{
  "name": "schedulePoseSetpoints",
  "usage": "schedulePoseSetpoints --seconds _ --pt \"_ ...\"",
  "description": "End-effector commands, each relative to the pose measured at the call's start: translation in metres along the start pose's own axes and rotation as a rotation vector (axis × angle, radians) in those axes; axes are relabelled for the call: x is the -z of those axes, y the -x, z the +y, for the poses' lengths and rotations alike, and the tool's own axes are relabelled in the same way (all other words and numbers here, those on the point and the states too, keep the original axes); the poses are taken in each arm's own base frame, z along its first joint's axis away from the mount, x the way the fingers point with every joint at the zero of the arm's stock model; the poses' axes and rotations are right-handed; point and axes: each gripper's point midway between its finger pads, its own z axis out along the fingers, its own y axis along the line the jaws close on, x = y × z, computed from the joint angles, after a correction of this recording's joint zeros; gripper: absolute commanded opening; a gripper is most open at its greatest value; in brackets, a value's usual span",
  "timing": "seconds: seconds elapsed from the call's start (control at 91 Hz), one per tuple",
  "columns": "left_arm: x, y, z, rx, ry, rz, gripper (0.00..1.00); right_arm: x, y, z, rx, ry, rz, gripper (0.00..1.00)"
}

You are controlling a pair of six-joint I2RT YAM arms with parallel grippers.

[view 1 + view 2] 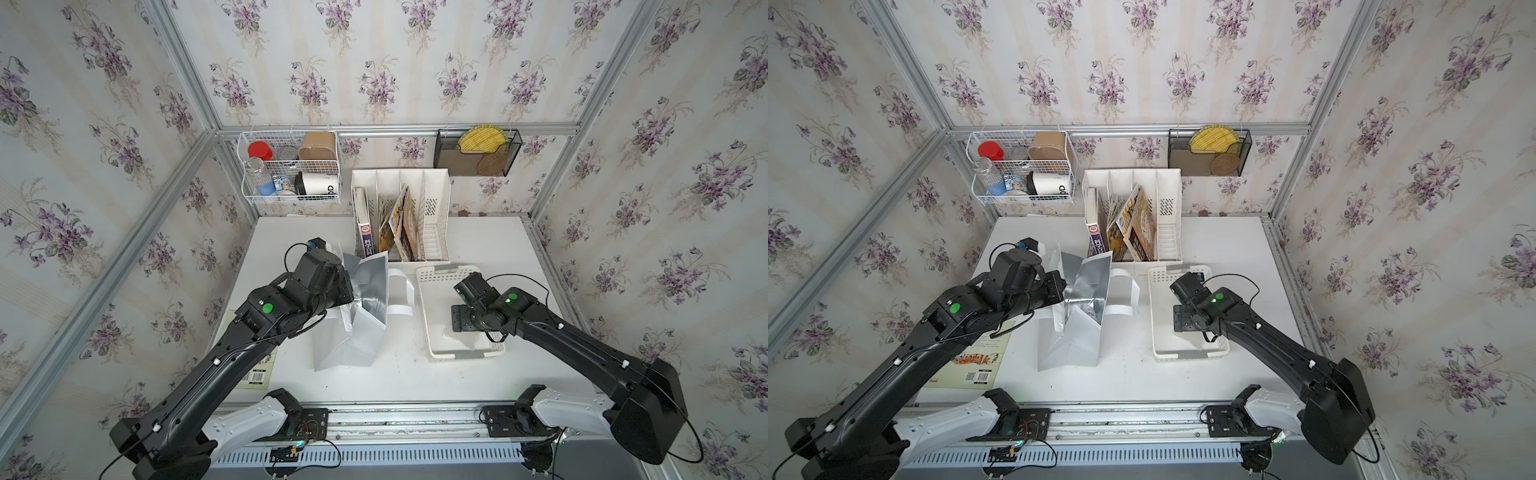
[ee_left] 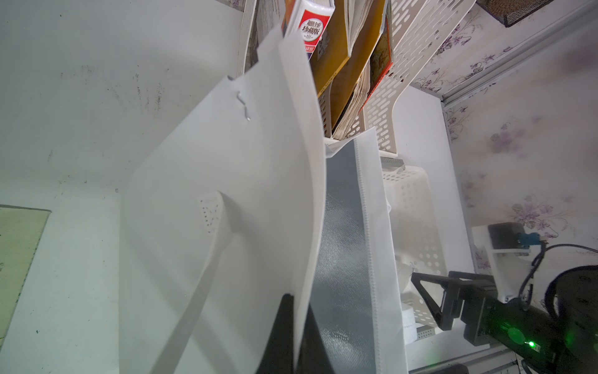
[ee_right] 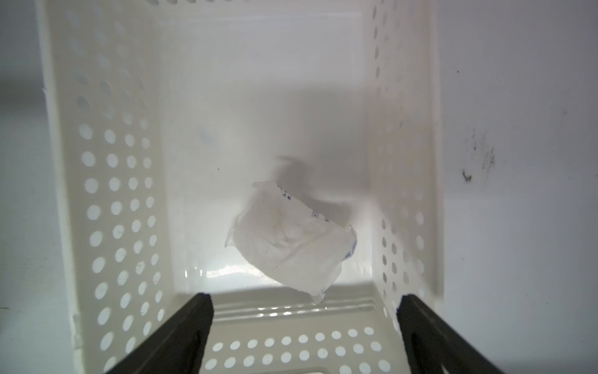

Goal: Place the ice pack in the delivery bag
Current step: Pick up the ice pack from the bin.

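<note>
In the right wrist view the right gripper is nearest. Its two black fingers are spread wide, hold nothing, and are poised above the white perforated basket. The ice pack, a limp clear pouch, lies on the basket's floor just beyond them, close to one side wall. A descent could knock a finger on that wall. It could also pinch only slack film, so that the pack slides out.

In the left wrist view the left gripper is clamped on one panel of the delivery bag, just beside the basket. The bag's foil-lined mouth looks narrow, so the pack may catch on the rim and drop outside.

In both top views a white table bears everything. A file rack stands behind the basket, and a book lies well apart from it, left of the bag. Floral wallpaper covers the walls on three sides.
</note>
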Motion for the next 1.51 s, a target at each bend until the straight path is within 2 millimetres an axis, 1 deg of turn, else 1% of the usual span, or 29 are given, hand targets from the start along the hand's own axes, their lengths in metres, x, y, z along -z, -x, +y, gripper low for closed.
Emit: schedulePoseSetpoints --seconds 0.0,0.187,0.308,0.593,0.67,0.769,0.879,1.044,1.11,1.187,1.242,1.352,1.439,1.494 --pt "-0.001 0.002 -0.005 -0.011 -0.021 -0.003 0.00 -0.007 -0.008 0.005 0.037 0.014 0.047 0.93" --pt "-0.004 0.002 -0.008 -0.017 -0.015 0.013 0.00 -0.022 -0.017 0.017 0.044 0.045 0.113 0.91" --pt "-0.005 0.001 -0.010 -0.014 -0.021 0.023 0.00 -0.036 -0.023 0.016 0.043 0.022 0.136 0.91" --pt "-0.002 0.003 -0.009 -0.021 -0.020 0.018 0.00 -0.059 -0.018 0.011 0.043 -0.065 0.136 0.91" --pt "-0.001 0.002 -0.008 -0.021 -0.017 0.015 0.00 -0.065 -0.012 0.012 0.045 -0.087 0.120 0.90" --pt "-0.001 0.002 -0.010 -0.024 -0.031 0.017 0.00 -0.071 0.004 0.018 0.033 -0.096 0.082 0.90" --pt "-0.002 0.000 -0.012 -0.029 -0.039 0.032 0.00 -0.077 0.026 0.031 0.010 -0.083 0.050 0.90" --pt "-0.001 -0.002 -0.012 -0.025 -0.041 0.041 0.00 -0.080 0.060 0.056 -0.058 -0.020 0.000 0.88" --pt "0.001 -0.002 -0.011 -0.025 -0.042 0.040 0.00 -0.080 0.070 0.061 -0.080 -0.004 -0.006 0.88" --pt "0.004 -0.003 -0.009 -0.027 -0.035 0.038 0.00 -0.075 0.078 0.063 -0.073 -0.001 -0.022 0.89" --pt "0.006 -0.002 -0.008 -0.030 -0.034 0.032 0.00 -0.068 0.083 0.066 -0.046 0.024 -0.048 0.91" --pt "0.009 -0.001 -0.005 -0.037 -0.027 0.020 0.00 -0.054 0.087 0.069 0.039 0.072 -0.096 0.93" --pt "0.009 -0.001 -0.004 -0.041 -0.025 0.017 0.00 -0.052 0.085 0.065 0.132 0.066 -0.110 0.95" --pt "0.009 -0.002 -0.004 -0.042 -0.025 0.022 0.00 -0.054 0.081 0.058 0.180 0.029 -0.099 0.96"
